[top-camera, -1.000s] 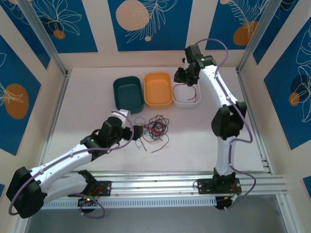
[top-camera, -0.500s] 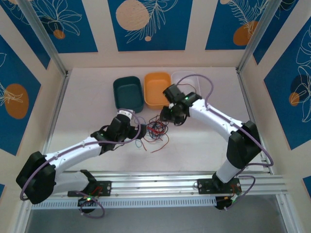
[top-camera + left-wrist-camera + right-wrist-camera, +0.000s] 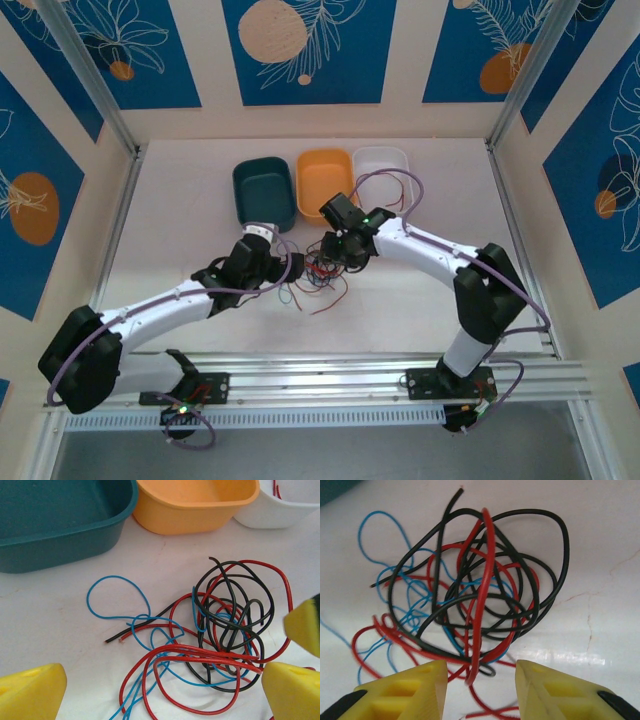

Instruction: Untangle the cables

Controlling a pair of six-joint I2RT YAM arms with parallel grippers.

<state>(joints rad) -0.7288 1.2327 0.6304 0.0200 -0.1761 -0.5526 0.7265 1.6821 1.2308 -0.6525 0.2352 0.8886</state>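
- The cables (image 3: 318, 268) lie in one knot on the counter (image 3: 180, 200), just in front of the teal bin (image 3: 263, 192) and the orange bin (image 3: 322, 180). One red strand sits apart in the white bin (image 3: 385, 165).
- The knot looks very light and springy. Pulling one strand would probably drag the whole knot along unless the other side is pinned.
- The left jaws are released and spread wide at the near edge of the knot. The right jaws stand part open on either side of a raised red loop (image 3: 482, 580), not clamping it.
- Best holds, in my judgement, are that raised loop or the free ends (image 3: 117, 637) poking out to the side. The wire is thin, soft and likely slick, so it needs a firm pinch.
- A second ago the right arm was over the white bin, and it has since swung to the knot.
- The left arm has edged closer.
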